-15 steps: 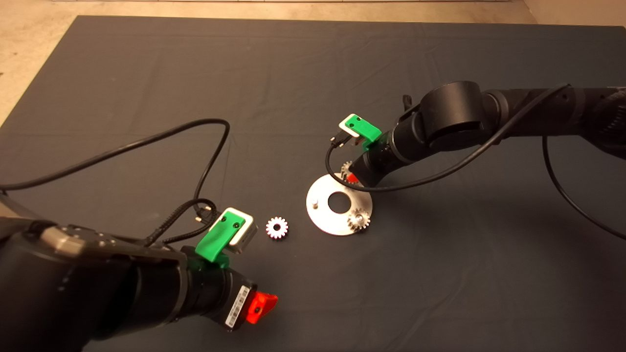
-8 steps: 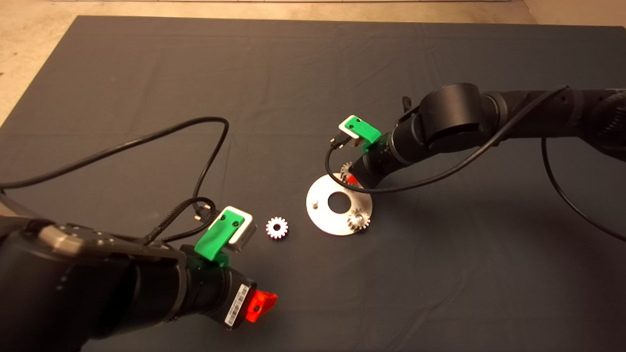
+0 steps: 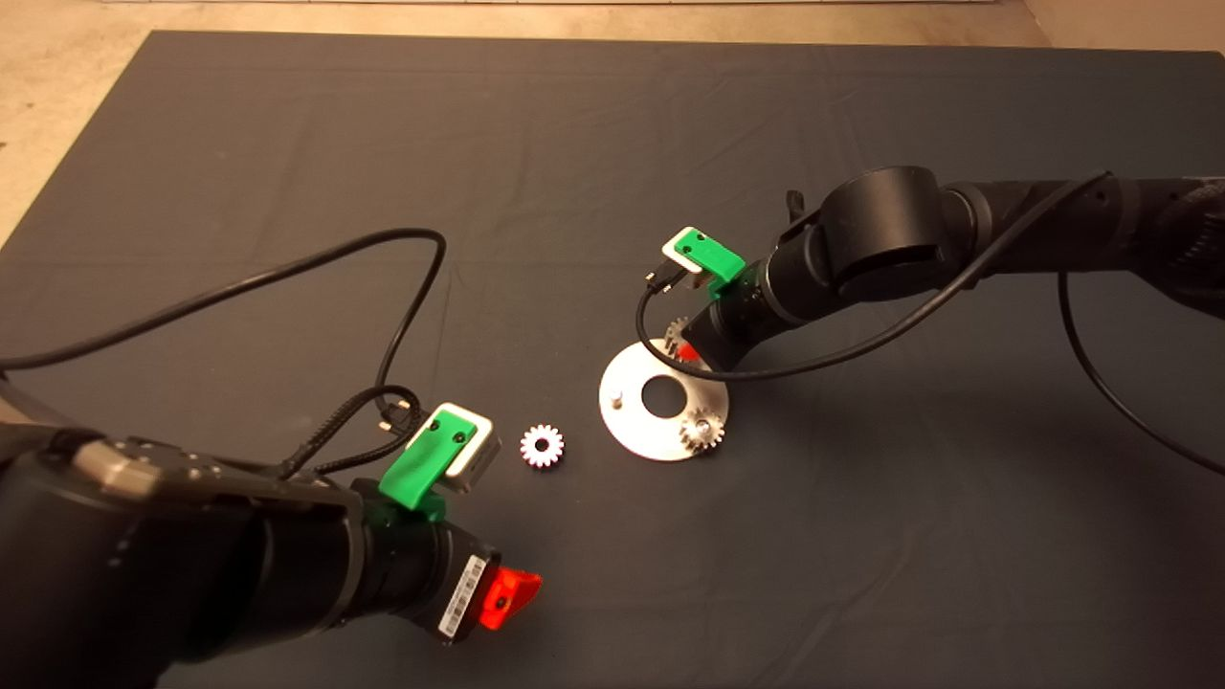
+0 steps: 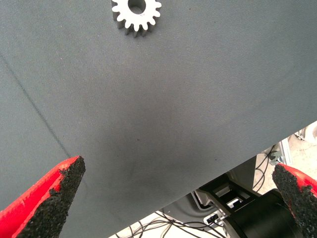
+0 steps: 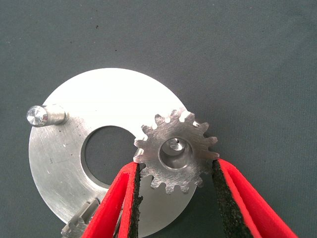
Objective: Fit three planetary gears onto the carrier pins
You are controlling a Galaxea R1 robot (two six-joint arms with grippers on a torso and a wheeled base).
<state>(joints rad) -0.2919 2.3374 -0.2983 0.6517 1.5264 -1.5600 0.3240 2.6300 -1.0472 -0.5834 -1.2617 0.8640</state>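
A: Right tool (image 5: 176, 198) is gripping a gear (image 5: 176, 157), lining its hole over the far pin.

B: Left tool (image 4: 173, 198) is idling wide; last gear (image 3: 542, 446) is lying left of the disc (image 3: 627, 421).

Shiny metal gear (image 5: 177, 157) and disc (image 5: 64, 158); matt cloth mat (image 3: 287, 144).

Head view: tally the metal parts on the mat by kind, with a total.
Planetary gears: 3 — bright loose one, one seated on disc, one at right end effector.
Carrier disc: 1.
Bare carrier pin: 1.
Total: 5.
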